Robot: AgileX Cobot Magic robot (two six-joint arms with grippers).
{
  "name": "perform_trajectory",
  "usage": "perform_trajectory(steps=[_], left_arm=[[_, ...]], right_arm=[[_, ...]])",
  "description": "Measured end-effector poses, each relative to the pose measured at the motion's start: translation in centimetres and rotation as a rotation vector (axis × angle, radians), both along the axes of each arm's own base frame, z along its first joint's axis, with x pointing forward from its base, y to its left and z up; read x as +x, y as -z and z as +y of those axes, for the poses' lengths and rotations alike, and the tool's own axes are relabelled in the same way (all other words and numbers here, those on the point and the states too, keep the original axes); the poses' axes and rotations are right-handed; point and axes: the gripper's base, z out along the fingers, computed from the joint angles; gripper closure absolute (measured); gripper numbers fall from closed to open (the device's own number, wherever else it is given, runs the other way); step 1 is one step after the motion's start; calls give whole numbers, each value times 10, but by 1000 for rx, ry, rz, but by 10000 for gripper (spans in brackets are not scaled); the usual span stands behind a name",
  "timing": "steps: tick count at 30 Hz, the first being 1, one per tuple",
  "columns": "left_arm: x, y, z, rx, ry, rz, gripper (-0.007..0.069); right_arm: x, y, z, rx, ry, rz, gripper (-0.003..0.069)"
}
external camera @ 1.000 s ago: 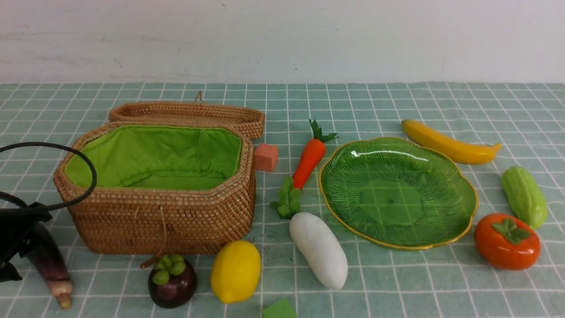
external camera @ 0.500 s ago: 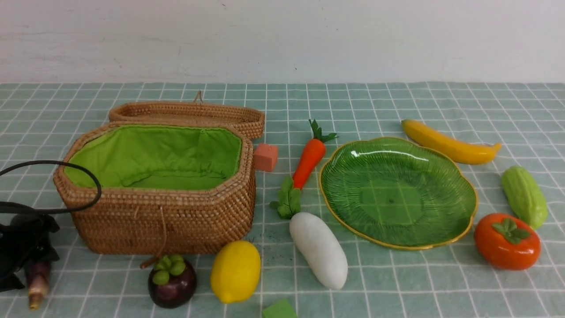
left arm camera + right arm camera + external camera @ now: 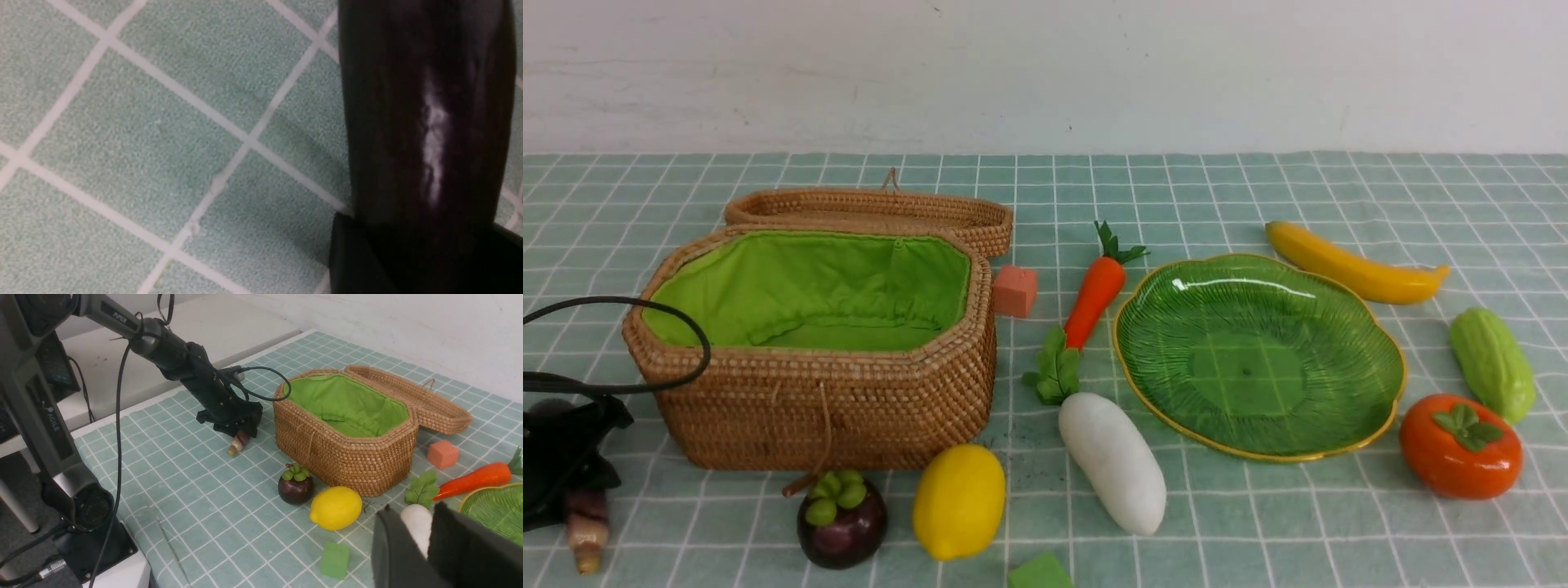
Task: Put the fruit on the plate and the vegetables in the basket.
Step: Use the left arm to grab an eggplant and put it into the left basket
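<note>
A: L arm?
B: Left arm [image 3: 163, 343] slopes fwd & down, left gripper [image 3: 239, 426] low over the counter [image 3: 163, 469], jaws astride the eggplant [image 3: 241, 440]. Can't tell if clamped.
A: R side?
B: Right gripper [image 3: 414, 522] held up off the counter, jaws slightly apart, nothing btwn.

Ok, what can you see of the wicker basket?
The basket is an octagonal tub of tan woven wicker, lined with creased lime-green fabric, nothing inside. It stands upright and open on the checked cloth, left of centre. Its matching lid lies behind it, against the back rim. A thin cord hangs down its front wall; the mangosteen sits just before it.
</note>
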Motion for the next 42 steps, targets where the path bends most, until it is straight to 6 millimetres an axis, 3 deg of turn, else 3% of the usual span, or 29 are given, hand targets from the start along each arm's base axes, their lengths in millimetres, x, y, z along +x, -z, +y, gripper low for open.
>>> perform_trajectory(steps=[3, 8, 12, 14, 15, 19, 21, 22, 23, 24, 27, 28, 29, 31, 37, 42], left_arm=[[-2, -3, -1, -8, 6, 4, 312], [-12, -32, -8, -16, 35, -36, 312], [-32, -83, -19, 50, 106, -174, 312], [-37, -96, -24, 78, 138, -216, 312], [-46, -117, -35, 123, 209, -279, 312], [-57, -163, -70, 248, 511, -388, 312], [-54, -189, -93, 347, 738, -434, 312], [-53, -192, -95, 366, 770, -437, 312], [-48, -202, -106, 441, 907, -442, 312], [-47, -203, -108, 441, 913, -447, 312], [-22, -211, -133, 648, 1232, -395, 312], [-18, -211, -134, 658, 1246, -389, 312], [-3, -205, -141, 730, 1340, -340, 312], [8, -203, -144, 778, 1382, -314, 312], [67, -165, -151, 884, 1478, -156, 312], [77, -154, -151, 900, 1483, -135, 267]], right_arm=[[0, 0, 0, 5, -6, 4, 509], [-1, 0, 1, 14, -7, 16, 509], [0, -2, 1, 52, 7, 42, 509], [0, -2, 1, 61, 10, 41, 509], [0, -3, 0, 67, 15, 37, 509], [4, -3, -2, 51, 52, 5, 507], [7, -3, -5, 20, 95, -24, 507], [7, -3, -5, 18, 99, -25, 507], [10, -2, -7, 3, 126, -37, 507], [10, -2, -7, 1, 130, -39, 507], [13, 0, -11, -30, 175, -43, 505], [13, 0, -11, -31, 175, -41, 505], [13, 1, -11, -41, 177, -34, 504], [13, 2, -11, -45, 177, -27, 503], [11, 6, -11, -73, 168, 14, 499], [11, 6, -11, -72, 167, 16, 500]])
